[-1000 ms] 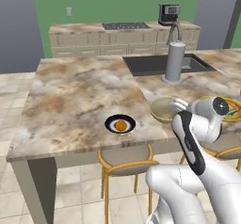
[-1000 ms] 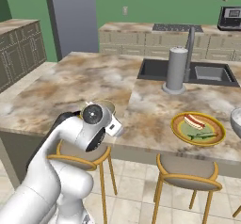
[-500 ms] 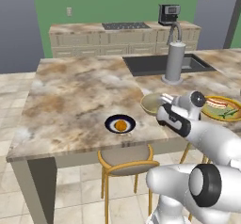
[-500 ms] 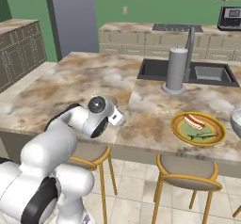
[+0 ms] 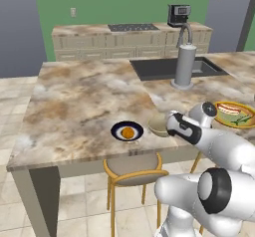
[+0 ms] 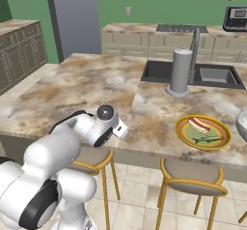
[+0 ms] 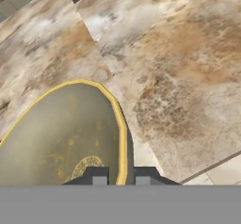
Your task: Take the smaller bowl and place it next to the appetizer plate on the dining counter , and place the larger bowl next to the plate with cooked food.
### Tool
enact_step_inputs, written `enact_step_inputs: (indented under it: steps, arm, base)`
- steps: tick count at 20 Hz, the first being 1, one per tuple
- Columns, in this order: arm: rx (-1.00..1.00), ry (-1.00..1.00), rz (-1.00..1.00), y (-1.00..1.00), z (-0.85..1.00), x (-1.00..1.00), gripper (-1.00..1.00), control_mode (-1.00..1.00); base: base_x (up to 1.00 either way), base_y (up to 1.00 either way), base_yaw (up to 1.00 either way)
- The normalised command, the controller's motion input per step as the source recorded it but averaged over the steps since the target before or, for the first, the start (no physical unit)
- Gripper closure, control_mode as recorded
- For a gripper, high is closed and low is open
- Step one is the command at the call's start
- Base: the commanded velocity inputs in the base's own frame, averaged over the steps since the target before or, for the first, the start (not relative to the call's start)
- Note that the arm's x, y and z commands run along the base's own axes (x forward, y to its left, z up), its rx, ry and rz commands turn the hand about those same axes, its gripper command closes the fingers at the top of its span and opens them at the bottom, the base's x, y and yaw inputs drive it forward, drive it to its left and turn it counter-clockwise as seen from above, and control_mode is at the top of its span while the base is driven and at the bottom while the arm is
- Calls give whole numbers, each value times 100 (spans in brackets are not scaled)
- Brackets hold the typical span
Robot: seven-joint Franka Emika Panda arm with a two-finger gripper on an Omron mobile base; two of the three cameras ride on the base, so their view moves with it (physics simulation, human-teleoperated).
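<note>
The smaller bowl [image 5: 157,126], tan with a yellowish rim, is low over the dining counter [image 5: 74,106], just right of the appetizer plate [image 5: 127,131], a plate with a dark blue rim, a white ring inside it and an orange morsel. My gripper [image 5: 167,126] is shut on the bowl's right rim. In the hand view the two fingertips [image 7: 99,176] pinch the rim of the smaller bowl [image 7: 61,133], with the gripper [image 7: 121,177] over marbled stone. The plate with cooked food [image 5: 234,114] lies further right, near the front edge. The larger bowl [image 6: 243,123] peeks in at the right edge.
A dark sink [image 5: 159,67] and a tall grey tap [image 5: 184,66] sit at the counter's back. Wooden stools [image 5: 132,169] stand under the front edge. The plate with cooked food [image 6: 202,131] is right of my arm. A wall counter with a cooktop runs behind.
My arm has swung left and down toward the front edge with the smaller bowl in its grip, bringing it from near the cooked-food plate to beside the appetizer plate.
</note>
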Motion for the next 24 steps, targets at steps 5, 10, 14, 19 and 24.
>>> enact_step_inputs:
  steps: [5, 10, 14, 19, 24]
  arm:
    - [0, 8, 2, 0, -10, 9, 100, -100]
    - [0, 0, 0, 0, -9, 53, 100, -100]
    - [0, 1, 0, -7, -21, 23, 100, -100]
    - [0, 0, 0, -6, -47, 19, 100, -100]
    - [0, 0, 0, -23, -21, 54, 100, -100]
  base:
    - [0, 0, 0]
    - [0, 0, 0]
    - [0, 0, 0]
    - [0, 0, 0]
    - [0, 0, 0]
